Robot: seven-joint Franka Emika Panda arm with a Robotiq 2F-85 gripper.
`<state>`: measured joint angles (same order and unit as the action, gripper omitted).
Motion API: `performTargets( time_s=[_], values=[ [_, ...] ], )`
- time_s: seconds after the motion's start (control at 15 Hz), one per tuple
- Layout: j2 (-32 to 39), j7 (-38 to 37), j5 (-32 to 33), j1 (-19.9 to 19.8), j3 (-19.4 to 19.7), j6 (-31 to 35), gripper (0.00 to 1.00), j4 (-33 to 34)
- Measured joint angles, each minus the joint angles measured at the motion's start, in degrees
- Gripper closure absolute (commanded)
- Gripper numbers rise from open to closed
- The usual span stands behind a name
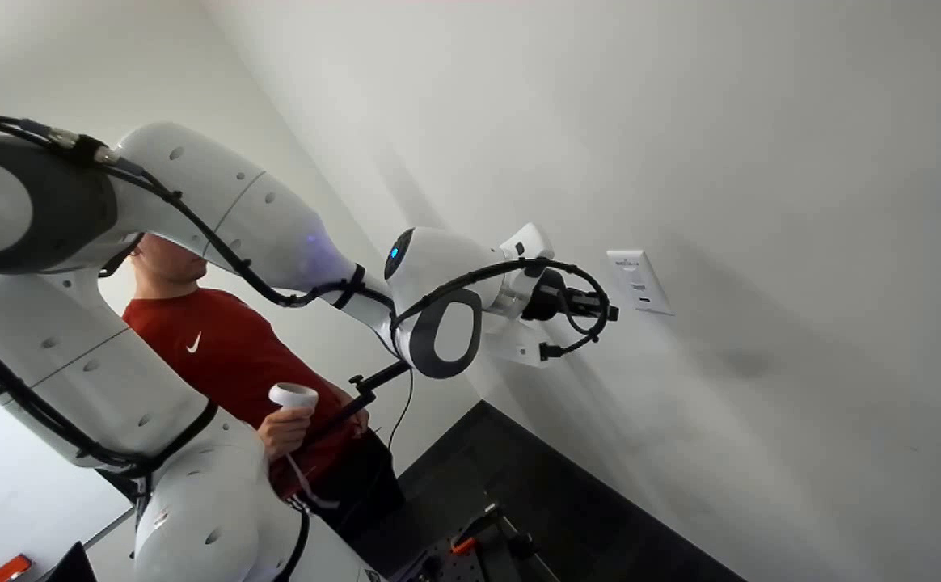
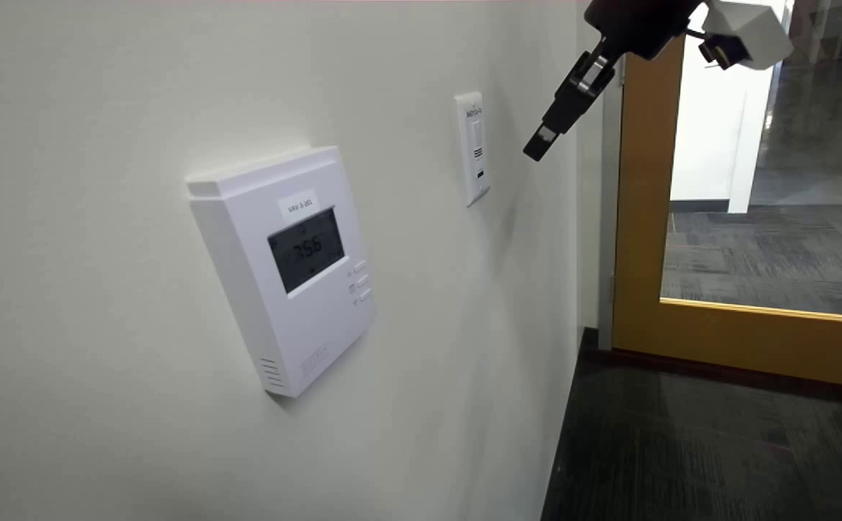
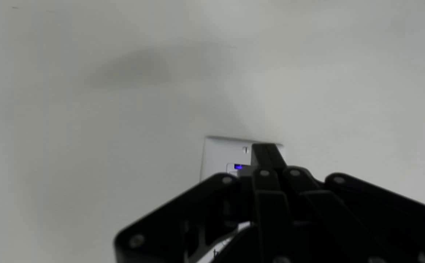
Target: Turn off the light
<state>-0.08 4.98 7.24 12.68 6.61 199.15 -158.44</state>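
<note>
My fingers are pressed together, empty. The white light switch sits on the wall ahead of them, near but apart, its long axis upright; reaching it likely calls for a forward push.
</note>
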Motion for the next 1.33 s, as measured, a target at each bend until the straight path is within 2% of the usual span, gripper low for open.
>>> performTargets(
  time_s=[0.13,0.47,0.67,1.33],
  values=[
    [-0.47,0.00,0.00,-0.03,0.00,-0.02,1.00,0.05],
    [-0.07,0.00,-0.04,-3.73,-4.77,-0.33,1.00,1.54],
    [0.40,0.00,-0.04,-4.91,-6.14,-0.40,1.00,3.56],
    [7.81,0.26,-0.04,-6.99,-6.30,-1.35,1.00,9.06]
  ],
)
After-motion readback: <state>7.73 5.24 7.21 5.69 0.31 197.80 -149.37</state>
